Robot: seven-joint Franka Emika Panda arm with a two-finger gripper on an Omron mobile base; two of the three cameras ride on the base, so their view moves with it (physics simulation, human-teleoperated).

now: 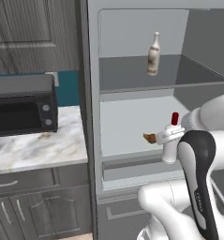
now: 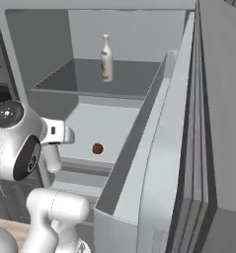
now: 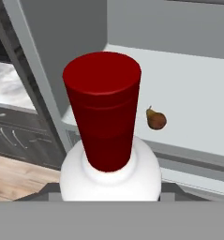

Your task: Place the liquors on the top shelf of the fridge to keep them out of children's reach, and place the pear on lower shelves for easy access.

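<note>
Nearest the lens: glossy red cap and rounded white shoulders of the white bottle (image 3: 108,180), centred low in the hand view. Clamped around its body by the tool (image 1: 170,137), jaws part-closed on it, bottle upright. Hung at lower right of the left base view, in front of the lower shelf (image 1: 127,124) and not resting on it.

Found the slim-necked pale bottle (image 1: 153,54) already upright on the top shelf (image 1: 123,75), upper centre of the frame. Found the pear (image 1: 149,138) lying on the lower shelf, just left of the held bottle. Judged two of three placements done and the last liquor in hand.

Next move, as judged: lift the white bottle well clear of the top shelf's front edge, carry it inward, and set it down beside the pale bottle without knocking it. Some headroom likely needed for the tall cap.

Noted smooth, hard surfaces throughout: dark grey flat panel above, pale matte shelf below, pale grey walls of the fridge (image 1: 92,93). Noted the pear as brown-orange, teardrop, stem up. Noted marbled countertop (image 1: 38,147) and black microwave (image 1: 19,112) at left.
</note>
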